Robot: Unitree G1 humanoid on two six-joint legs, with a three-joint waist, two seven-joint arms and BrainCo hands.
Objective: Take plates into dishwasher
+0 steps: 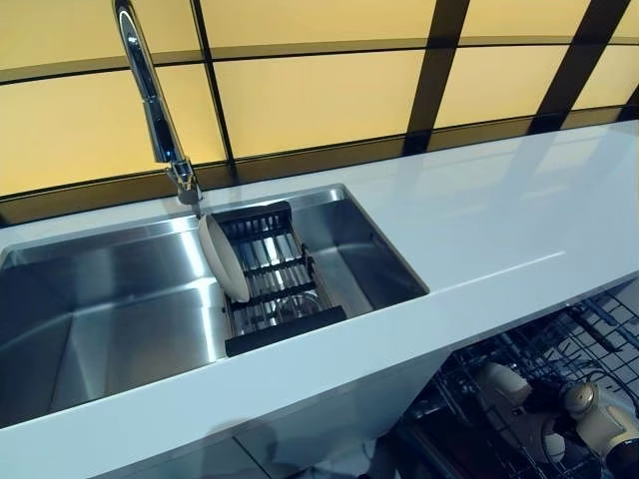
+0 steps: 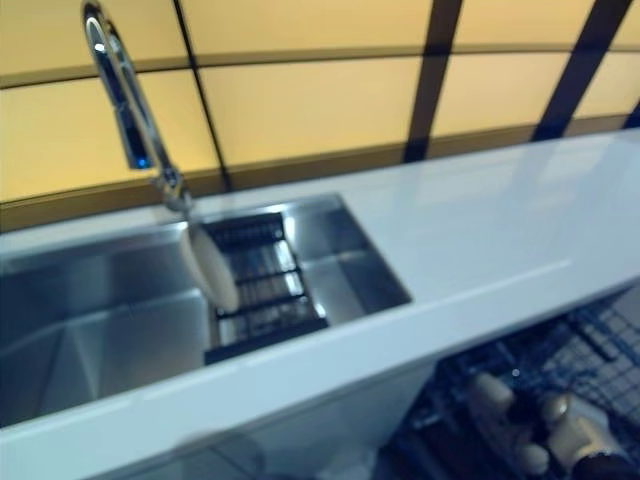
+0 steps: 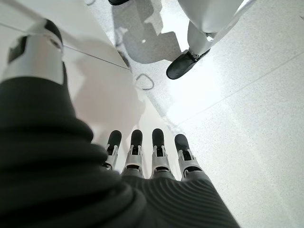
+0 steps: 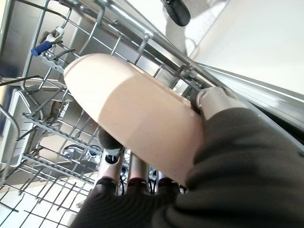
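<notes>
A beige plate point(image 4: 137, 118) is pinched in my right hand point(image 4: 214, 101), thumb on its upper face and fingers point(image 4: 110, 151) beneath it. It hangs tilted just above the wire tines of the dishwasher rack point(image 4: 42, 123). From the head, that hand point(image 1: 587, 405) shows low at the right inside the open rack point(image 1: 559, 339), under the counter's edge. A second plate, white point(image 1: 222, 257), stands on edge in a black drying rack point(image 1: 285, 299) set in the sink. My left hand point(image 3: 147, 156) hangs toward the floor with straight fingers, holding nothing.
A steel sink point(image 1: 110, 319) with a tall chrome tap point(image 1: 150, 100) is sunk into a white counter point(image 1: 499, 220), backed by a yellow panelled wall. The black foot of a white, machine-like leg stands on the pale floor near my left hand.
</notes>
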